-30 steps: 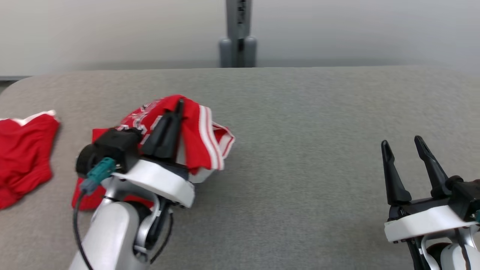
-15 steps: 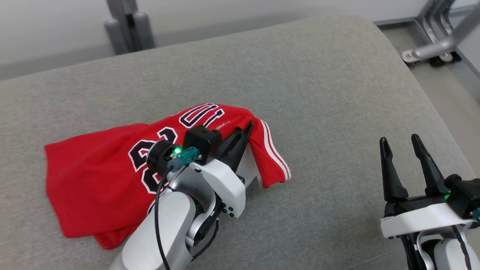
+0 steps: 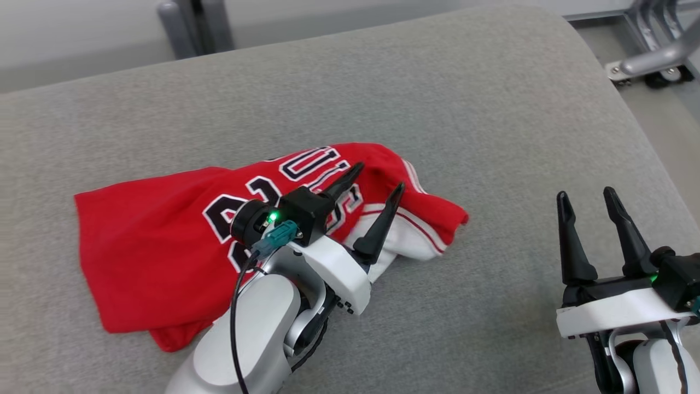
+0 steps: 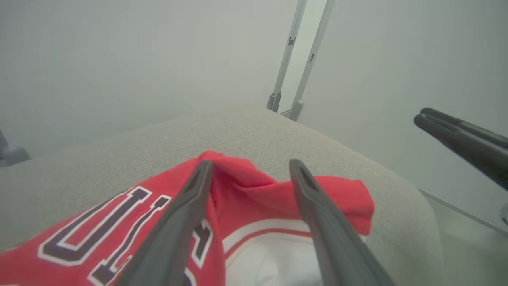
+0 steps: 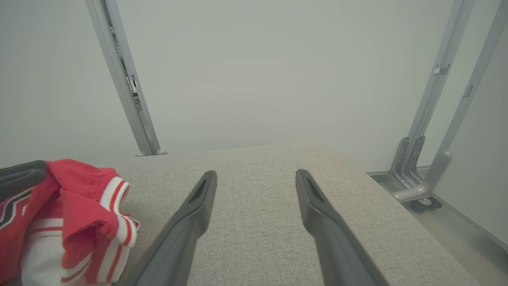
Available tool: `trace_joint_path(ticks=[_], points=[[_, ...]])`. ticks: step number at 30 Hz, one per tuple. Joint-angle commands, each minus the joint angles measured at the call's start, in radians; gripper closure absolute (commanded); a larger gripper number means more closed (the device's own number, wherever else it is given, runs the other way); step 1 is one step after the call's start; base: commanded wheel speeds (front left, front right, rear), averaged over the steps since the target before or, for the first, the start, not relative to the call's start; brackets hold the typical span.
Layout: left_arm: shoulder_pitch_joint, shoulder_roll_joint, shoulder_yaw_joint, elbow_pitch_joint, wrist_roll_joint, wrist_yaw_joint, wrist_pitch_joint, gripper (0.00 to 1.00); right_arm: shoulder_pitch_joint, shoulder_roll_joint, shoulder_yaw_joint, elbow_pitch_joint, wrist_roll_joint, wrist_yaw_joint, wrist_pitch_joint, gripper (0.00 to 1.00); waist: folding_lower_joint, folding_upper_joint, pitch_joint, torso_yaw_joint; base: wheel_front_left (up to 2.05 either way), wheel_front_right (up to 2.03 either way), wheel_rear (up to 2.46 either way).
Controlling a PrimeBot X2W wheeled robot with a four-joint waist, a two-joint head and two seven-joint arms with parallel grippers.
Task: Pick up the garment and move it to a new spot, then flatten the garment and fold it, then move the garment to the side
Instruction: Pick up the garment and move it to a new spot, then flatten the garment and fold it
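A red jersey (image 3: 158, 246) with black-and-white lettering and white trim lies crumpled on the grey padded table (image 3: 437, 98). My left gripper (image 3: 380, 178) hovers open just over the jersey's right part, its fingers apart and holding nothing. In the left wrist view the left gripper (image 4: 250, 165) straddles a raised red fold of the jersey (image 4: 254, 198). My right gripper (image 3: 585, 198) stands open at the lower right, well clear of the cloth. The right wrist view shows the right gripper (image 5: 256, 174) over bare table, with the jersey's striped edge (image 5: 87, 214) at the left.
The table's rounded right edge (image 3: 645, 148) drops to the floor, where a grey metal frame foot with a caster (image 3: 651, 60) stands. A grey post (image 3: 194, 24) rises behind the table's far edge. Metal uprights (image 5: 440, 103) stand at the right.
The left gripper has opened and let go of the jersey's edge, which now lies spread further right on the table. The head camera shifted slightly. The right gripper has moved sideways and slightly down.
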Motion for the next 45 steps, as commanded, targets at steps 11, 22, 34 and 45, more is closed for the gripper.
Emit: trace_joint_path(ticks=[11, 22, 34, 45], points=[[0.092, 0.111, 0.111, -0.172, -0.011, 0.109, -0.056, 0.0, 0.018, -0.006, -0.018, -0.026, -0.023, 0.002, 0.022, 0.0, 0.0, 0.0, -0.089, 0.133, 0.0, 0.0, 0.0], [0.252, 0.255, 0.308, -0.275, -0.064, 0.225, -0.113, 0.0, 0.06, -0.006, -0.017, -0.051, -0.049, 0.002, 0.049, 0.0, 0.0, 0.0, -0.16, 0.187, 0.0, 0.0, 0.0], [0.496, 0.372, 0.371, -0.449, -0.049, 0.307, -0.091, 0.0, 0.129, -0.006, -0.006, -0.074, -0.064, 0.002, 0.086, 0.0, 0.0, 0.0, -0.243, 0.209, 0.0, 0.0, 0.0], [0.642, 0.409, 0.373, -0.555, -0.053, 0.367, -0.024, 0.0, 0.196, -0.006, -0.012, -0.101, -0.051, 0.002, 0.112, 0.0, 0.0, 0.0, -0.284, 0.208, 0.0, 0.0, 0.0]])
